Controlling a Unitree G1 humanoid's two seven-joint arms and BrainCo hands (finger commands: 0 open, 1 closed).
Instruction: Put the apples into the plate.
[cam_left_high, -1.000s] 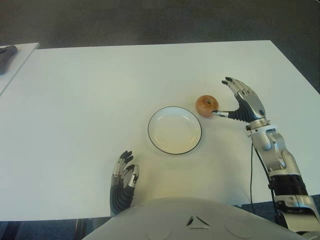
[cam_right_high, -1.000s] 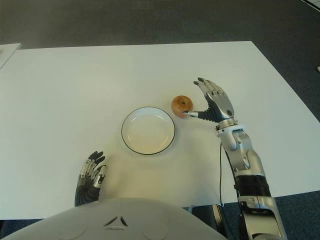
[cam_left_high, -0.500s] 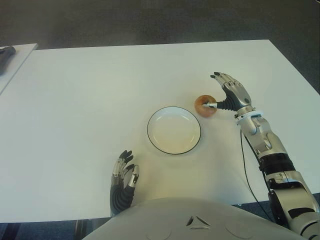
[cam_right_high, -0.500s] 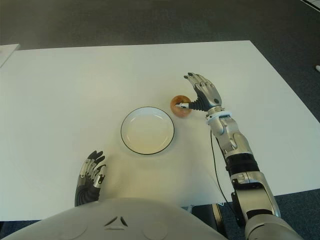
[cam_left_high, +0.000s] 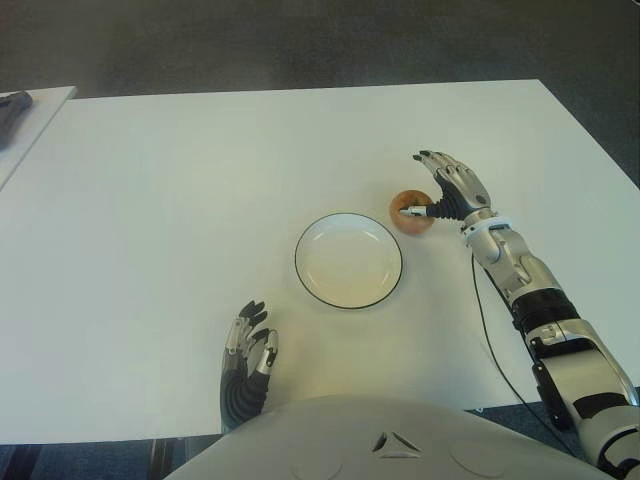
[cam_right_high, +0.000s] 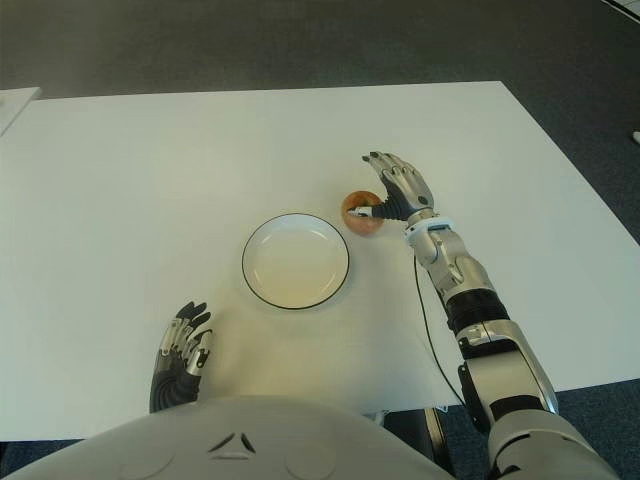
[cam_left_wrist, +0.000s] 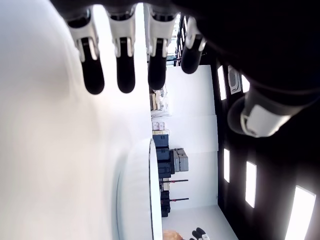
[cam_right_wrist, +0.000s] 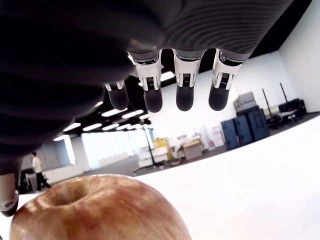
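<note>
One red-yellow apple (cam_left_high: 407, 225) stands on the white table (cam_left_high: 180, 200), just right of and slightly beyond a white plate with a dark rim (cam_left_high: 300, 262). The plate holds nothing. My right hand (cam_left_high: 418, 186) arches over the apple from its right side, open. Its thumb lies across the apple's near face and its fingers (cam_right_wrist: 182, 92) stretch out above the apple (cam_right_wrist: 100, 210) without closing on it. My left hand (cam_left_high: 247, 355) shows at the near table edge, left of the plate, fingers relaxed and holding nothing; the plate's rim (cam_left_wrist: 135, 200) shows in its wrist view.
A second white surface with a dark object (cam_left_high: 15, 103) on it sits at the far left. A thin cable (cam_left_high: 487, 320) hangs along my right forearm. The table's right edge runs well to the right of my right arm; dark floor lies beyond.
My right hand has moved left from beside the apple to over it, with the thumb now across the fruit. The apple, the plate and my left hand have stayed put.
</note>
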